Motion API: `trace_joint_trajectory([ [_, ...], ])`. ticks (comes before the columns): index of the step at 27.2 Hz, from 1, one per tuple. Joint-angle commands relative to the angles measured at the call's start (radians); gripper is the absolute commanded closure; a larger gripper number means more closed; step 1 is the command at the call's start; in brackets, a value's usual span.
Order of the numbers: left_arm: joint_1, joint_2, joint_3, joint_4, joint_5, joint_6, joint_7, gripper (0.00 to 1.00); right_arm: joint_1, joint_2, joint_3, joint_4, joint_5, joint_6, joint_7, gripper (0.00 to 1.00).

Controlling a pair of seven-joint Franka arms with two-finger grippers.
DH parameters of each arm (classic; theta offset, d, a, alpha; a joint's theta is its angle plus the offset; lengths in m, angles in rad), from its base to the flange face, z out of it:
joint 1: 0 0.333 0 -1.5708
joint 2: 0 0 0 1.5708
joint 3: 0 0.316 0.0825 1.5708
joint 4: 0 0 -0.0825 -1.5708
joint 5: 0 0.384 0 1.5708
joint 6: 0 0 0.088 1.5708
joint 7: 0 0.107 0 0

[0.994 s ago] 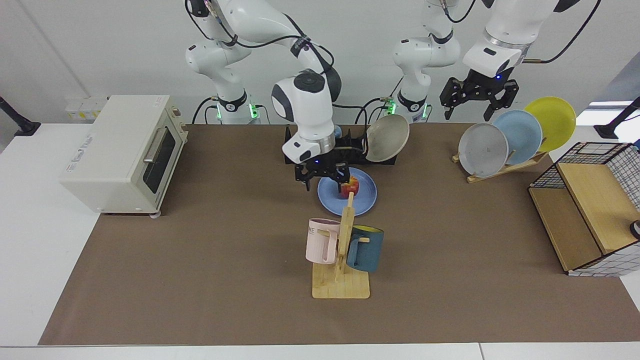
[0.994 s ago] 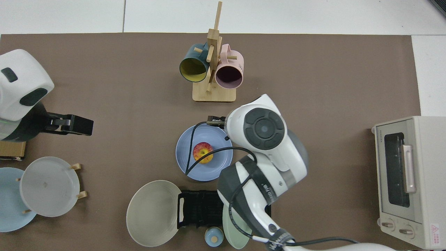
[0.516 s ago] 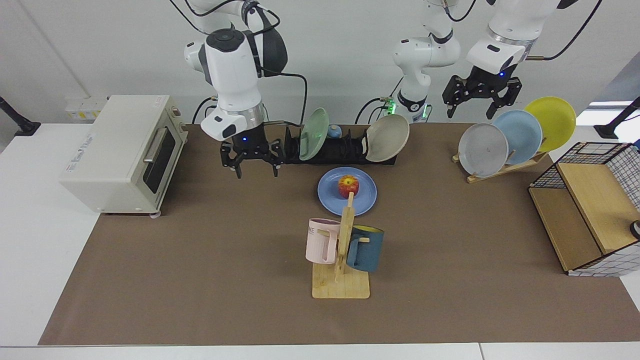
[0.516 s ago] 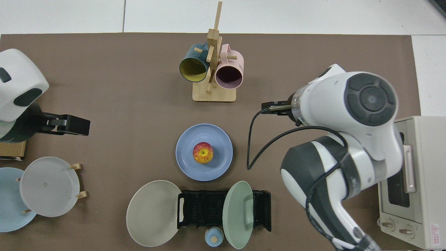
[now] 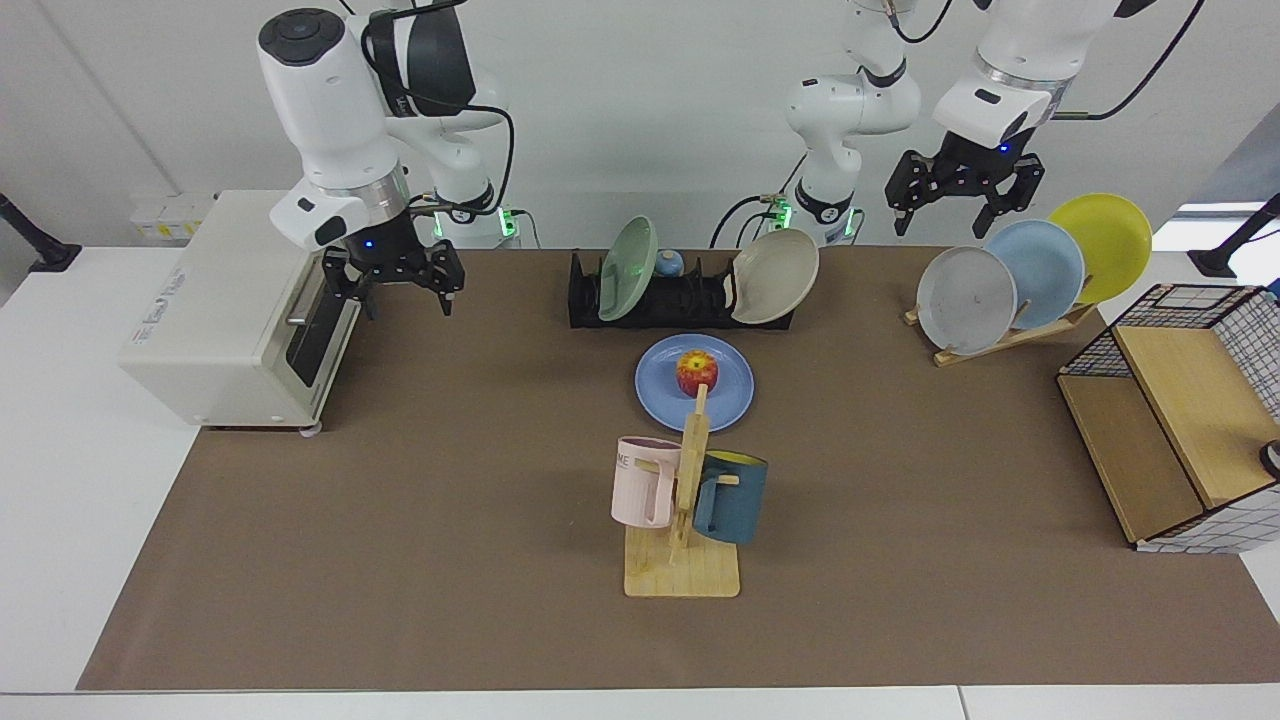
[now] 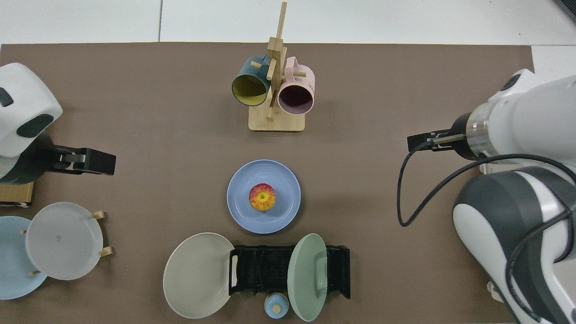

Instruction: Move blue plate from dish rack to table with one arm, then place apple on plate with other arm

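The blue plate (image 5: 662, 402) (image 6: 241, 180) lies flat on the table (image 5: 450, 520) (image 6: 157, 112), just in front of the black dish rack (image 5: 690, 300) (image 6: 263, 270). The red apple (image 5: 697, 372) (image 6: 262, 197) rests in the plate's middle, with nothing touching it. My right gripper (image 5: 400, 300) hangs open and empty beside the toaster oven, far from the plate. Over the wooden plate stand my left gripper (image 5: 950, 222) waits, open and empty. In the top view both grippers' fingers are partly hidden under their arms.
A sage-green plate (image 5: 628, 268) and a beige dish (image 5: 775, 276) stand in the dish rack. A mug tree (image 5: 685, 500) with a pink and a dark blue mug stands just in front of the plate. A toaster oven (image 5: 240, 310), a plate stand (image 5: 1000, 335) and a wire basket (image 5: 1180, 410) flank the table.
My right gripper has let go of the apple, risen and swung away from the plate to the toaster oven's side. The apple stays on the plate. The left arm has barely moved.
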Motion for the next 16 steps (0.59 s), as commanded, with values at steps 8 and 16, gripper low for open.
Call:
trace_joint_trajectory([
  [8,-0.002,-0.014,0.004,0.008,0.017,-0.014,-0.01,0.0,-0.072,-0.075,0.015,0.048,0.034,-0.141,-0.068,0.0],
  [16,-0.002,-0.016,0.006,0.008,0.017,-0.014,-0.01,0.0,-0.069,-0.077,0.021,0.048,0.047,-0.132,-0.067,0.0],
])
